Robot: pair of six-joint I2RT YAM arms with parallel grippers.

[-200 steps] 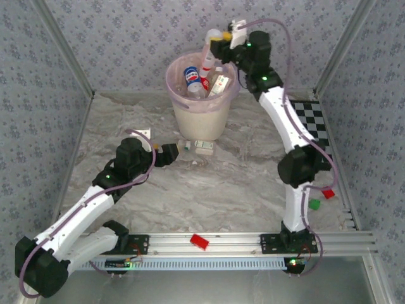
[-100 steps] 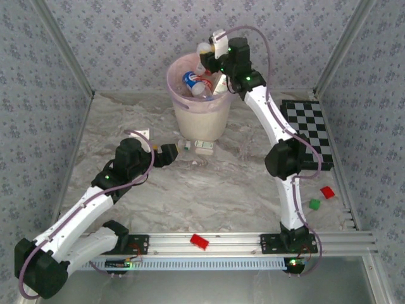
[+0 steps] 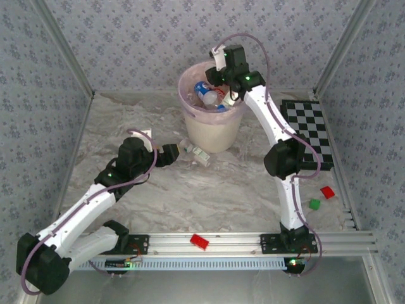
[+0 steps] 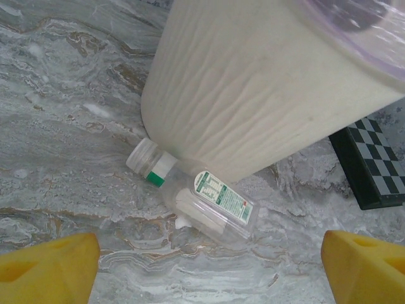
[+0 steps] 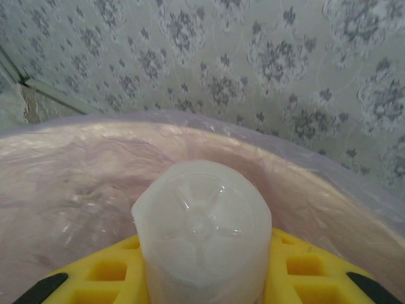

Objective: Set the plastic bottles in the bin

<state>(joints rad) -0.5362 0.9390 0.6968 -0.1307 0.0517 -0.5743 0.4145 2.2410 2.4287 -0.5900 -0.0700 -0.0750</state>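
Note:
The cream bin [image 3: 212, 132] with its pink bag stands at the back centre, and several bottles [image 3: 207, 94] with blue and red labels lie inside it. My right gripper [image 3: 218, 75] hangs over the bin's far rim. In the right wrist view it [image 5: 202, 275] is shut on a whitish bottle [image 5: 201, 231], seen base-on between the yellow fingers [image 5: 104, 273], with the pink bag [image 5: 76, 183] just beyond. A clear bottle [image 4: 212, 202] with a green-and-white cap lies on the table against the bin's foot [image 4: 253, 107]. My left gripper [image 4: 209, 272] stands open just short of that clear bottle [image 3: 196, 152].
A black-and-white chequered board [image 3: 311, 126] lies right of the bin. One red block [image 3: 327, 192] and a green block [image 3: 314, 204] sit near the right arm's base, and another red block [image 3: 200, 241] rests on the front rail. Patterned walls close in three sides.
My right gripper has come down over the bin with the whitish bottle. The bin has shifted right. The clear bottle at its foot has turned slightly; my left gripper has stayed put.

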